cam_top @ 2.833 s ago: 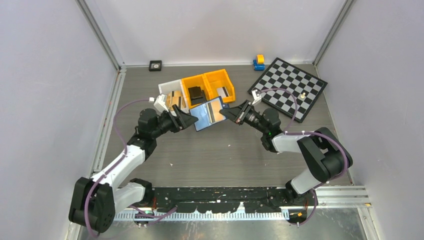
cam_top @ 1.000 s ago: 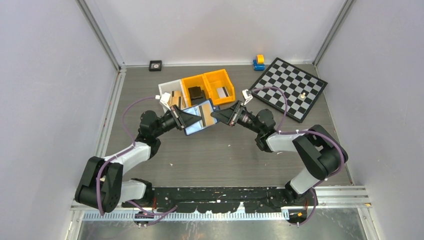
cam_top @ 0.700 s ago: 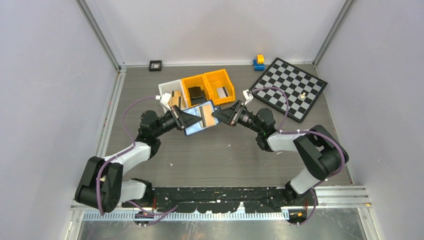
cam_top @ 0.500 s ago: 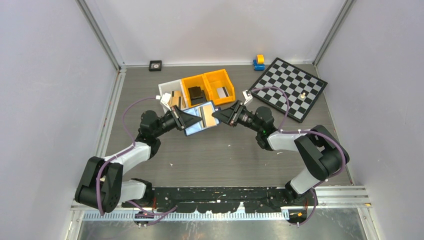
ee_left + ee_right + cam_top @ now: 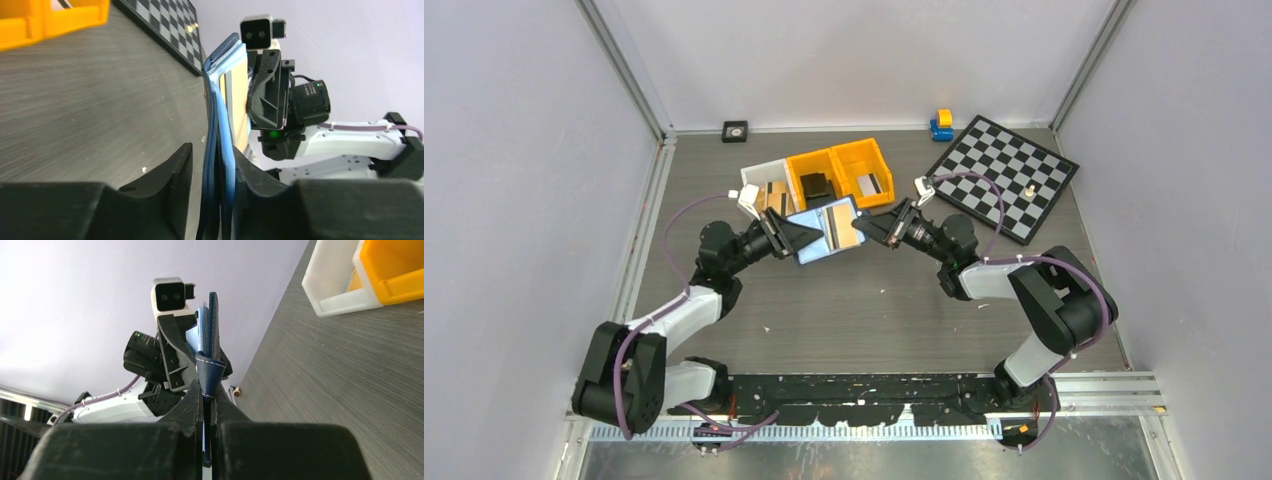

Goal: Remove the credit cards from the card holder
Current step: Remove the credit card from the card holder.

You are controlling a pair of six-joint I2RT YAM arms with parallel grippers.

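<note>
Card holder (image 5: 812, 240): navy leather-look, matt, pale stitched edges; blue-grey lining smooth. Tan card (image 5: 844, 226): smooth, faint sheen. Fingers (image 5: 167, 172): black plastic, matt. Bench (image 5: 874, 310): grey wood-grain laminate, matt. Bins (image 5: 852, 152): orange plastic, glossy. Chessboard (image 5: 1004, 175): smooth, satin.

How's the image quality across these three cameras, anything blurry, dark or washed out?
Top external view: soft even light, sharp throughout, faint shadows only, card holder clear. Left wrist view: left pincer dark and out of focus up close, holder's edge crisp. Right wrist view: right pincer a near-black blur in the foreground, wall behind bright.
</note>
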